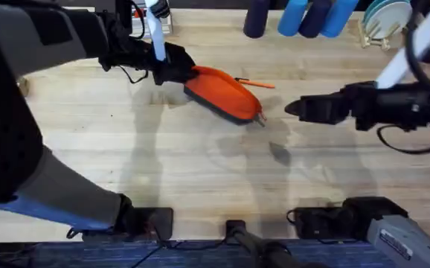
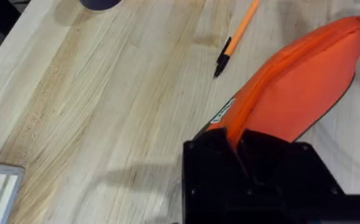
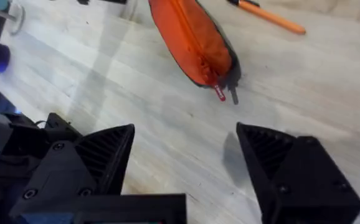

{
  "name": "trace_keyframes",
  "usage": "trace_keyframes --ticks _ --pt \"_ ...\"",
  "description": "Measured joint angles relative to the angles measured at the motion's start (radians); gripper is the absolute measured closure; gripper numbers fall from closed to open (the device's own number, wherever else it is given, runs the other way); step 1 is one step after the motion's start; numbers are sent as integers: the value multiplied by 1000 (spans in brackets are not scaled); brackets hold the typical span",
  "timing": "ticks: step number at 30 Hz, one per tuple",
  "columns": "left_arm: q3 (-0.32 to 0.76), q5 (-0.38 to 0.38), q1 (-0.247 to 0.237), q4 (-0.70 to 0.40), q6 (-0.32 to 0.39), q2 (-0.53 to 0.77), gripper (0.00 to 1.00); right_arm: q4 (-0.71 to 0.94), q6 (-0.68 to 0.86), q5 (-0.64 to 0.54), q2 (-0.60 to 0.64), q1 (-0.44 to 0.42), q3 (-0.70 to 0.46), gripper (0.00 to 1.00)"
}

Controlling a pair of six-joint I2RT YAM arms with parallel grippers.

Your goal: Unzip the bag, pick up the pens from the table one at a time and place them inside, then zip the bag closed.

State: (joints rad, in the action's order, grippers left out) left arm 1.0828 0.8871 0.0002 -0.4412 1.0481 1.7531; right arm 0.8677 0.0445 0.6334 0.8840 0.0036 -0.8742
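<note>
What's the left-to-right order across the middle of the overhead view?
Left gripper shut on the bag's end → orange bag → right gripper, open, apart from the bag. The pen lies behind the bag, so it's left out.

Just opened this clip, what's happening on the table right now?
The left gripper is shut on one end of the orange bag, holding it on the table. The right gripper is open, its fingers spread and pointed at the bag's other end, where the zipper pull sits. The zipper looks closed. One orange pen lies just behind the bag.
</note>
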Motion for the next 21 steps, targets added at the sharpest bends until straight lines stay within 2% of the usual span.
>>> trace_keyframes --ticks 11,21 --pt "0 0 0 0 0 0 958 -81 -9 0 216 4 0 5" --pt "0 0 0 0 0 0 958 -229 -13 0 316 84 0 5"
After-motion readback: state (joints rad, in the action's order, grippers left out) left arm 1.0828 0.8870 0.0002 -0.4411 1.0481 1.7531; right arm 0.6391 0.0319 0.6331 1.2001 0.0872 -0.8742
